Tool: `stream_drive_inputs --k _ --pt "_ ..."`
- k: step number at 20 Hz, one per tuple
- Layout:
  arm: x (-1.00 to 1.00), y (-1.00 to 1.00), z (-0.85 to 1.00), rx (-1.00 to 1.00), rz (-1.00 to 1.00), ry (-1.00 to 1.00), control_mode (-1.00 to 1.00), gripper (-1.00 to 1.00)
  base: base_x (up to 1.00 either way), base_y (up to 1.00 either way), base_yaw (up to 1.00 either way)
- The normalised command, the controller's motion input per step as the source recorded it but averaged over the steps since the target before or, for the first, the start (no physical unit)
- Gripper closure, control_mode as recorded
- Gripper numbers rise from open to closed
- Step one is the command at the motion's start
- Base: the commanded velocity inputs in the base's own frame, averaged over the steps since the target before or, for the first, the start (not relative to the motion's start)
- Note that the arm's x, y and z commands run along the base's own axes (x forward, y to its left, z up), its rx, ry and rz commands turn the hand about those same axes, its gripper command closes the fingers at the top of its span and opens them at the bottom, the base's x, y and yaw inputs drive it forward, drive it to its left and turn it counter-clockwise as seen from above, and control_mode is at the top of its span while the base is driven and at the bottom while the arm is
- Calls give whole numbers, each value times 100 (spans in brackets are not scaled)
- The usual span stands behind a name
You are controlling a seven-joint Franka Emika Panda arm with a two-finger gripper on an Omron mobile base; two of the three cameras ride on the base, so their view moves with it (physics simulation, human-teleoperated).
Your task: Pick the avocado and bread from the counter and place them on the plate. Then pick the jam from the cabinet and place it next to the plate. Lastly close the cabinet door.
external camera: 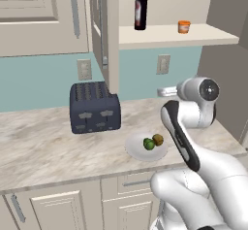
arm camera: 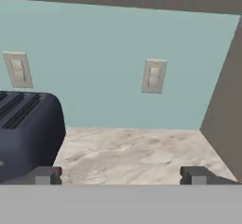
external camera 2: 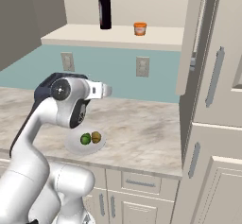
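Gripper: in the hand view we see our gripper [arm camera: 121,176] with its two dark tips far apart at the bottom, spread wide, and nothing is between them.
Facing: the hand looks level at the blue wall, over the bare counter [arm camera: 137,152], with the toaster [arm camera: 26,133] at the left side.
Plate: we see the plate [external camera: 133,149] on the counter, near the front edge, to the right of the toaster.
Avocado: the avocado [external camera: 148,144] lies on the plate.
Bread: the bread [external camera: 158,139] lies on the plate too, touching the avocado, on its right side in the left base view.
Jam: the jam [external camera: 184,26] stands upright on the inner shelf of the cabinet [external camera: 169,37], well apart from the wine bottle [external camera: 140,8].
Cabinet door: we see the door [external camera: 110,35] standing open, edge-on toward us, above the toaster.
Arm: our arm is raised above the counter, beside the plate.
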Motion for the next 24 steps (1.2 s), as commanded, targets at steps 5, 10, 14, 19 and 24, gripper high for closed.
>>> stream_drive_inputs --k 5,10,14,19,24 --pt "-5 -30 83 0 -6 -24 -100 -100 0 0 0" --pt "-3 -26 83 0 -6 -21 -100 -100 0 0 0" --pt "-10 -15 66 0 -1 -12 -100 -100 0 0 0" --pt "-14 -17 59 1 0 -10 -100 -100 0 0 0" --pt "-2 -17 50 5 0 -5 -100 -100 0 0 0"
